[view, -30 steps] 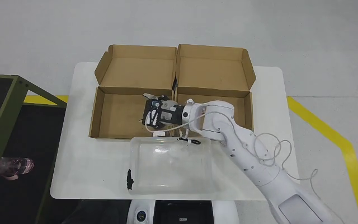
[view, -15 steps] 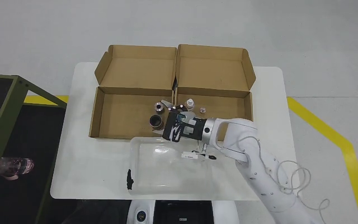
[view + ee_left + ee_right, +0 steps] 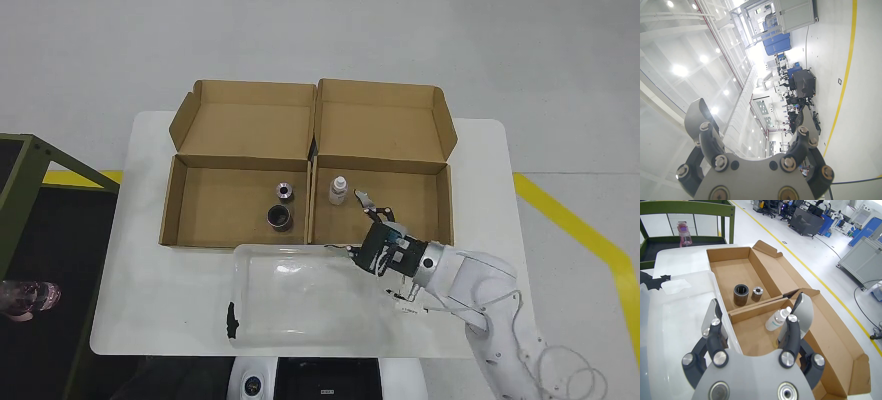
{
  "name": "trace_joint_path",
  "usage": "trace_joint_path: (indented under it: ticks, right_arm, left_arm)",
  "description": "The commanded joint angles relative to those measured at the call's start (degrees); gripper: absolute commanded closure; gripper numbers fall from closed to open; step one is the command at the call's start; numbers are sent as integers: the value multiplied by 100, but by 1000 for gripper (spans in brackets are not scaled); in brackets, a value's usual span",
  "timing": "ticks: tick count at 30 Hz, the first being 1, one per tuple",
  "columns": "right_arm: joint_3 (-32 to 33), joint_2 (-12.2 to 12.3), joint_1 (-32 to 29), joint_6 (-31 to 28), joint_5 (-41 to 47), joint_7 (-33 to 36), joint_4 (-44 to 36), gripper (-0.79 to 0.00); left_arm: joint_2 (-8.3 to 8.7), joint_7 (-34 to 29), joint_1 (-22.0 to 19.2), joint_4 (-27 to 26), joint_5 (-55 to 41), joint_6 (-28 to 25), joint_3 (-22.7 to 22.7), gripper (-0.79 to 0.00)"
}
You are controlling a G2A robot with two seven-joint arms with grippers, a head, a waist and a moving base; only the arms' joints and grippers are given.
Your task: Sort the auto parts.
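Observation:
Two metal parts stand in the left cardboard box: a dark sleeve and a smaller grey cylinder. A white bottle lies in the right box. My right gripper hangs open and holds nothing, over the near edge of the right box beside the clear bin. A small yellowish item shows partly behind one finger. My left gripper is open, pointing up at the hall ceiling.
Both boxes have their lids folded back toward the far side of the white table. The clear bin takes up the near middle. A green cart with a pink bottle stands off the table's left.
The right arm has drawn back from the left box toward the near right. The two metal parts it covered now show in that box.

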Motion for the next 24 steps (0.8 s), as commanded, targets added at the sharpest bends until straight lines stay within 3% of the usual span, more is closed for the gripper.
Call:
trace_joint_path:
  ticks: [1,11,18,24]
  right_arm:
    - [234,40,-292,47,-71,-162,-54,-668]
    - [1191,184,-1366,324,-243,-886,-328,-720]
    - [1777,246,-1846,567,-285,-1358,-365,-785]
    - [2066,281,-2126,740,-373,-1695,-279,-785]
  left_arm:
    - [0,0,0,0,0,0,0,-785]
    - [0,0,0,0,0,0,0,-785]
    - [0,0,0,0,0,0,0,-785]
    - [0,0,0,0,0,0,0,-785]
